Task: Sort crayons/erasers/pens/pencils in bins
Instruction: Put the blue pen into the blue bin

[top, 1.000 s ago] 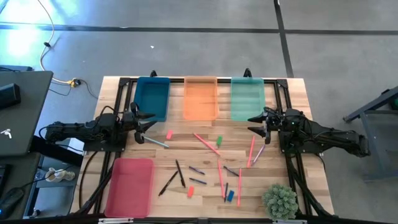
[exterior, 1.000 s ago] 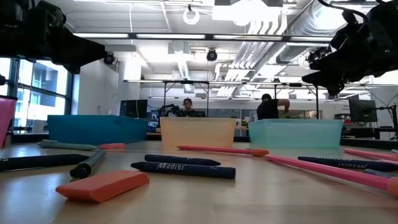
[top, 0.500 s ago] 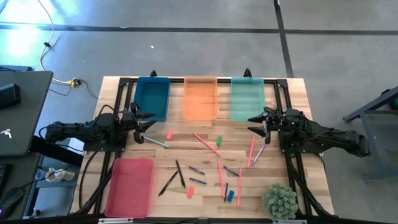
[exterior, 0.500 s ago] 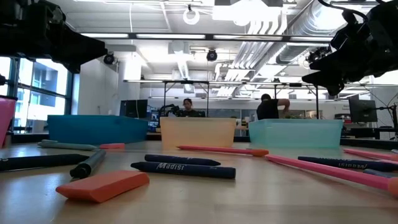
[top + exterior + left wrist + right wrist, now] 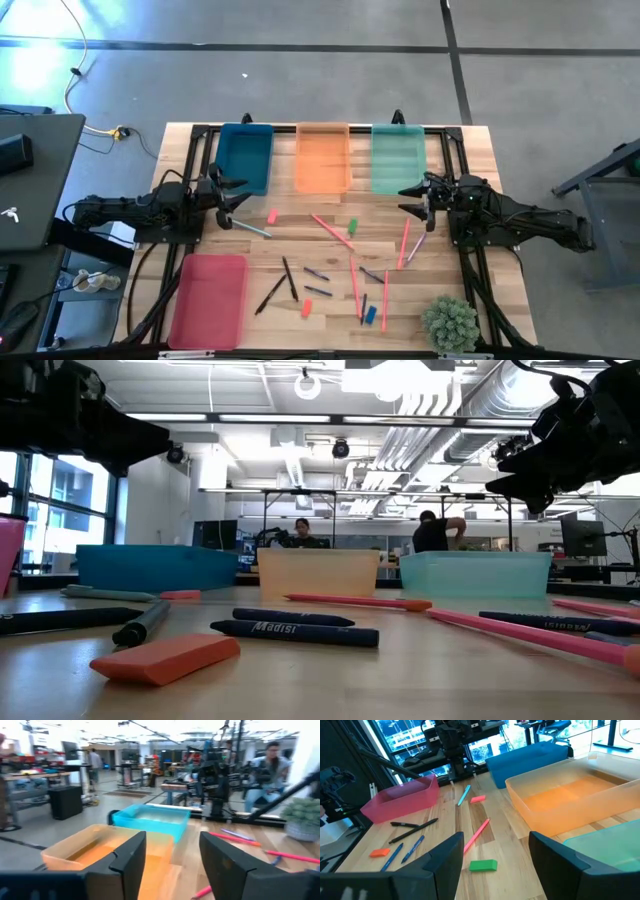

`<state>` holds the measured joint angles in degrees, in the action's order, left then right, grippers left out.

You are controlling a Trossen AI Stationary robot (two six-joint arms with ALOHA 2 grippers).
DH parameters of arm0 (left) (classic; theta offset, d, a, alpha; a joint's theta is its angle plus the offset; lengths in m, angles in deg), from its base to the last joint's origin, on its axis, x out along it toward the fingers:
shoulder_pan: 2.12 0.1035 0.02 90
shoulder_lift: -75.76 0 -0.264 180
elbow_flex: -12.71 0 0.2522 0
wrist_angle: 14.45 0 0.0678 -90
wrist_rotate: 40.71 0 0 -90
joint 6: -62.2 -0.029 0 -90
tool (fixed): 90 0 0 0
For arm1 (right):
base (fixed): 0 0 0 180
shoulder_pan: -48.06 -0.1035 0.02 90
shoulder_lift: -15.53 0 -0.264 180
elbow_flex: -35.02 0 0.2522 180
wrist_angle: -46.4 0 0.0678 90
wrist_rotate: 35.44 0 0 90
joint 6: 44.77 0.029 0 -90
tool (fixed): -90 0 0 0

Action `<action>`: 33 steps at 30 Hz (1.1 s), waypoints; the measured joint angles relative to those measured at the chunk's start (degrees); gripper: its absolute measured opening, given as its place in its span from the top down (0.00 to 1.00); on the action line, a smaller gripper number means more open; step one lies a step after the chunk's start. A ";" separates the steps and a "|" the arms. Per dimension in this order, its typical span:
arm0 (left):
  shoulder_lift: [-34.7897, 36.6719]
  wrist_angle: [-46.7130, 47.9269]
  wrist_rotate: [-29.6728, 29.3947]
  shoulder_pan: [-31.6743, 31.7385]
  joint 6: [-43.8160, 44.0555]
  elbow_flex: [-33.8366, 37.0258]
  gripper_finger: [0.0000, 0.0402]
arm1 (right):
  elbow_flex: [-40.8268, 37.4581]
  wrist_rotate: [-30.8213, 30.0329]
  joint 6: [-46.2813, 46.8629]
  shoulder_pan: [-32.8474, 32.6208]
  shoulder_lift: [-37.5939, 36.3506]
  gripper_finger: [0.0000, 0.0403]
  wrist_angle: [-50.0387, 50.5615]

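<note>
From above, on the wooden surface (image 5: 300, 235), four shallow plastic bins — dark teal-blue (image 5: 245, 158), translucent orange (image 5: 322, 157), mint green (image 5: 397, 158), pink-red (image 5: 208, 300) — look empty; erasers, pens and long pink sticks lie scattered between, so sorting seems barely begun. At surface level, an orange eraser block (image 5: 165, 657) and dark blue pens (image 5: 293, 632) lie nearest. Each wrist view shows its own gripper, left (image 5: 172, 857) and right (image 5: 495, 860), spread and empty. A small green plant (image 5: 449, 322) sits at one corner

Three bins (image 5: 322, 157) line the table's (image 5: 470, 140) far edge (a fourth (image 5: 208, 299) sits near-left), pens (image 5: 316, 291) and erasers (image 5: 351, 226) scattered between.
</note>
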<state>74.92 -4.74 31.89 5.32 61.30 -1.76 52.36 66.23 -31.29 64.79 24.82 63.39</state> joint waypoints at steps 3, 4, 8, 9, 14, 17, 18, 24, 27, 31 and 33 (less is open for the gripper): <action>0.00 -0.04 -2.74 0.01 -1.01 0.00 0.48 | 0.00 -0.01 0.00 0.00 0.00 0.46 0.01; -0.02 -0.04 -3.55 0.02 -1.03 0.00 0.46 | 0.00 -0.01 0.00 -0.02 0.01 0.46 0.01; 0.00 -0.54 -4.96 0.02 -1.55 0.00 0.43 | -0.01 0.01 0.00 -0.02 0.01 0.46 0.01; 0.00 -0.55 -4.92 0.02 -1.97 0.00 0.43 | 0.00 0.01 0.00 -0.01 0.01 0.46 -0.01; -0.02 -3.71 -4.78 0.02 -2.33 0.00 0.44 | -0.01 0.01 0.00 0.00 0.00 0.46 0.01; -0.09 -4.56 -4.15 0.02 -3.43 -1.52 0.44 | -0.01 -0.01 0.01 -0.02 0.01 0.46 0.01; -0.32 -4.35 -3.40 0.02 -3.89 -2.51 0.44 | 0.00 0.00 0.00 -0.01 0.01 0.46 0.01; -5.70 2.38 -0.77 -0.01 -4.27 -9.84 0.44 | 0.00 -0.01 0.00 -0.02 0.01 0.46 0.01; -10.65 8.76 -1.68 -0.01 -3.01 -14.22 0.44 | -0.02 0.01 0.00 -0.01 0.01 0.46 -0.01; -17.77 17.77 -2.11 -0.01 2.19 -20.63 0.44 | 0.00 0.01 0.00 -0.02 -0.01 0.46 0.01; -21.46 22.82 -1.93 0.00 5.28 -23.80 0.44 | 0.00 -0.01 0.00 0.00 0.01 0.46 0.01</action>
<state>53.46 18.08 29.96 5.32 66.58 -25.56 52.36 66.22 -31.29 64.79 24.83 63.41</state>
